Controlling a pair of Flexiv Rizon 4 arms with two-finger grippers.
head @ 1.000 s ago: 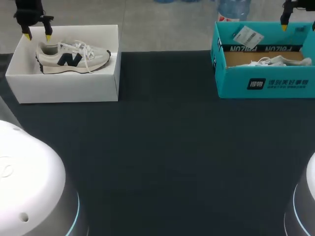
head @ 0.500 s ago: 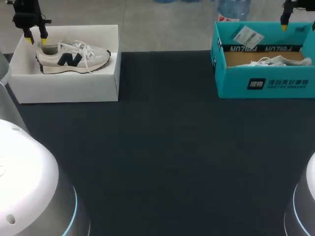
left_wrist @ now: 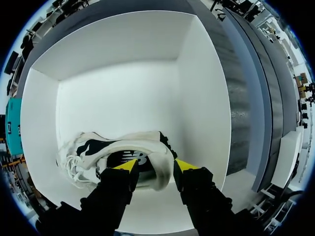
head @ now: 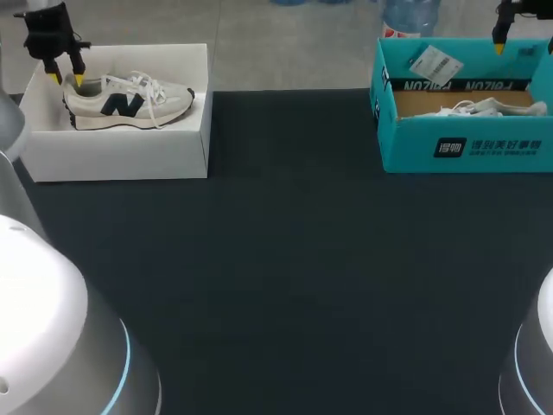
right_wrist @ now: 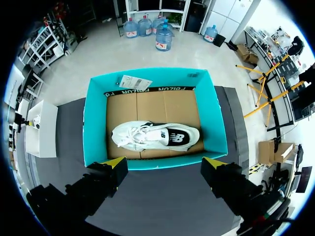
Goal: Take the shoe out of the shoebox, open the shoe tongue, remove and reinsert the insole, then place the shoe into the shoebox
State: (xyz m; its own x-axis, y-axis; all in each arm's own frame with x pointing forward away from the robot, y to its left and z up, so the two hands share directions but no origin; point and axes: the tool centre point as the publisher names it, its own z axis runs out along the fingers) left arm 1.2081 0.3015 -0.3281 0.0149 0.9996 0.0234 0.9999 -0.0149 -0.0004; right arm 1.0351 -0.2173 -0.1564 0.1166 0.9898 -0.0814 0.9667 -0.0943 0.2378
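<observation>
L claw point(left_wrist: 155, 166), unclenched, is straddling shoe point(left_wrist: 113, 150) heel; shoe prob. light, upper soft, so stiff heel's looking best grip pt.

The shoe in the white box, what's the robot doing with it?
It looks like the robot is about to take it out. Its left gripper is down inside the white shoebox, right at the heel of the cream shoe, which rests on the box floor. Whether it has hold yet can't be seen. The right gripper hangs open above a teal shoebox with a white shoe inside.
</observation>
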